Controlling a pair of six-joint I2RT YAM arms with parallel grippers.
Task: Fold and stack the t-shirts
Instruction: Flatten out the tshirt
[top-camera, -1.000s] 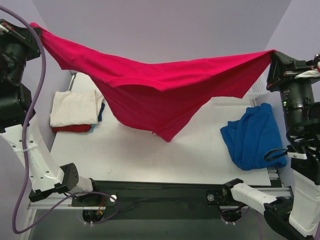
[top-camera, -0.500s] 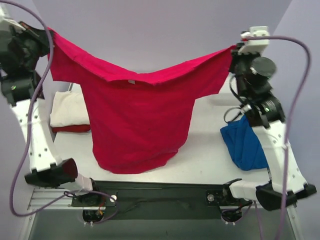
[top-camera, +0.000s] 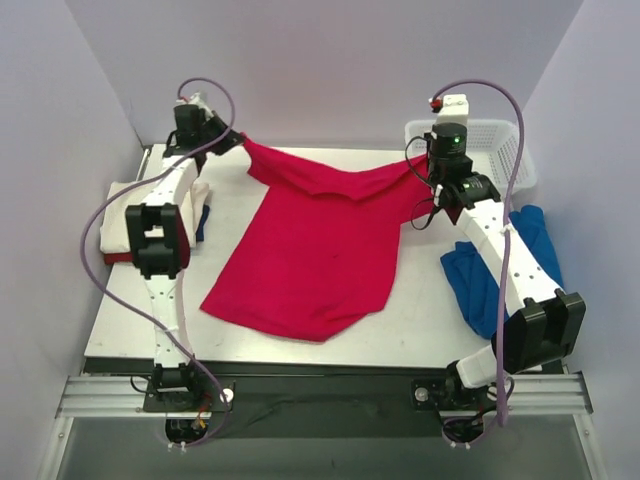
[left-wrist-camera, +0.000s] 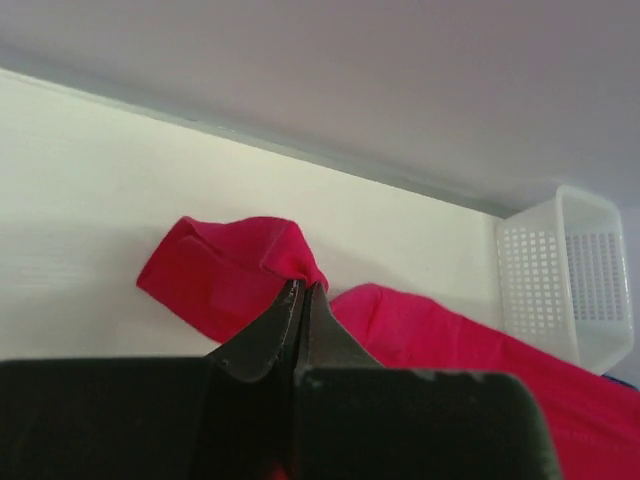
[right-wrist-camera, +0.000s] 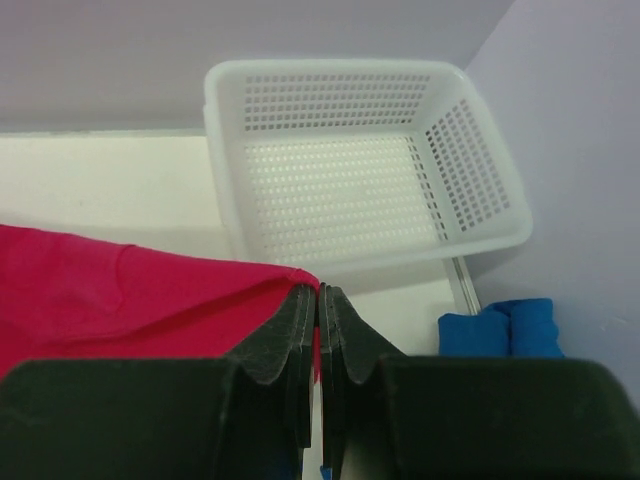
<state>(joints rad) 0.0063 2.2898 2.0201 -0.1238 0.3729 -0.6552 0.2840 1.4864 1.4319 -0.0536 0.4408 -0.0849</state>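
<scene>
Blue t-shirt (top-camera: 466, 290) partly behind right arm (top-camera: 505, 255); folded stack (top-camera: 115, 230) half hidden by left arm (top-camera: 158, 238)

2 white arms (top-camera: 165, 305), black grippers (left-wrist-camera: 303, 290); purple cables (top-camera: 480, 83); seemingly green LED (top-camera: 449, 139).

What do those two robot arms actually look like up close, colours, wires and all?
Both the left arm and the right arm are built of white segments joined by chunky black joints. A purple cable loops loosely along each. The left gripper and right gripper have black fingers that taper to thin tips. A small green light glows on the right arm.
</scene>
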